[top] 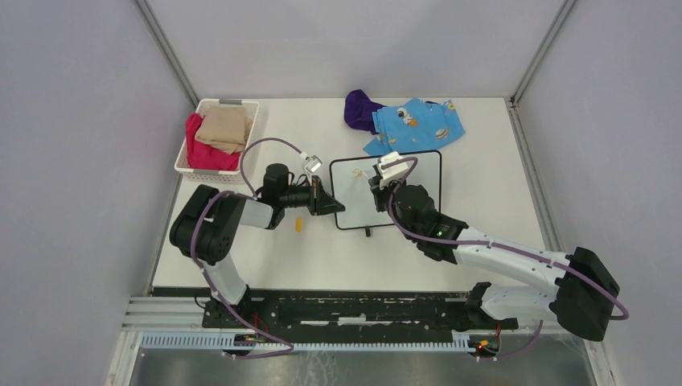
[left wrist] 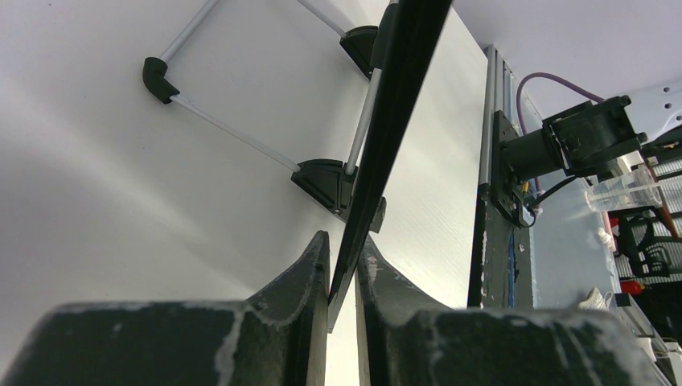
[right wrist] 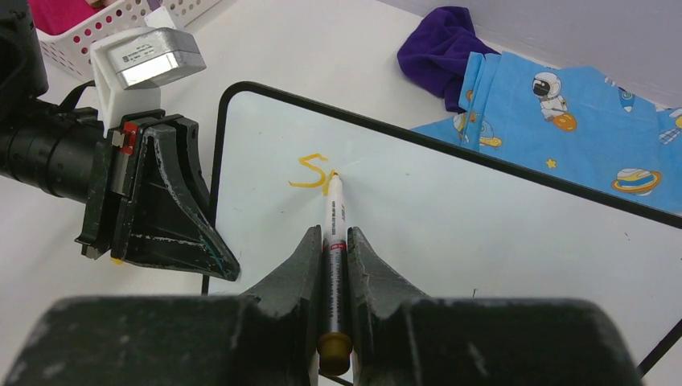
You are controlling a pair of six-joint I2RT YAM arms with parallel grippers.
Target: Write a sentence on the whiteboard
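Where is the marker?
In the right wrist view, the marker is pinched in the right gripper, its tip on the whiteboard beside the orange letter.

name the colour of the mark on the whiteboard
Orange handwritten mark; clearest in the right wrist view.

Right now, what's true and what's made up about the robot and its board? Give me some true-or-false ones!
1. The right jaws hold a marker with its tip on the whiteboard. True.
2. The whiteboard is full of words. False: there is only an orange S and a small stroke beside it.
3. The left jaws pinch the whiteboard's edge. True.
4. The basket is empty. False: it holds a pink cloth and a tan cloth.
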